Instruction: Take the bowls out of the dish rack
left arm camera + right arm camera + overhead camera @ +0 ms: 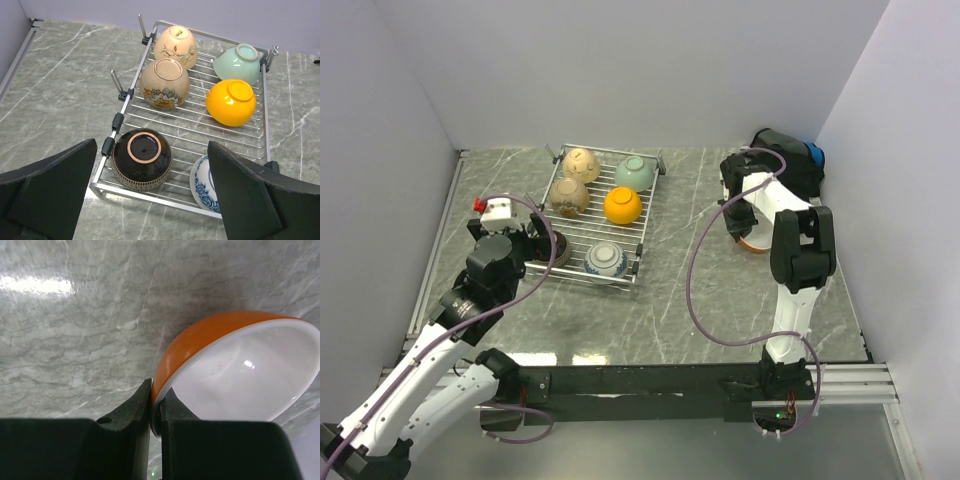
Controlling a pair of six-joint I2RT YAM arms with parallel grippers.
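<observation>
The dish rack (588,281) (150,198) holds several upturned bowls: tan (582,162) (175,45), speckled brown (569,196) (164,82), pale green (634,172) (239,62), yellow-orange (622,205) (231,102), dark brown (141,159) and white with blue pattern (606,260) (202,182). My left gripper (535,245) (151,150) hangs open above the rack's near left corner, its fingers well above the dark brown bowl and apart from it. At the right, off the rack, my right gripper (745,225) (156,390) is shut on the rim of an orange bowl (752,241) (200,340) with a white inside, low over the table.
A black bag (788,155) with a blue patch lies in the far right corner, just behind the right arm. White walls close the table at the left, back and right. Purple cables loop from both arms.
</observation>
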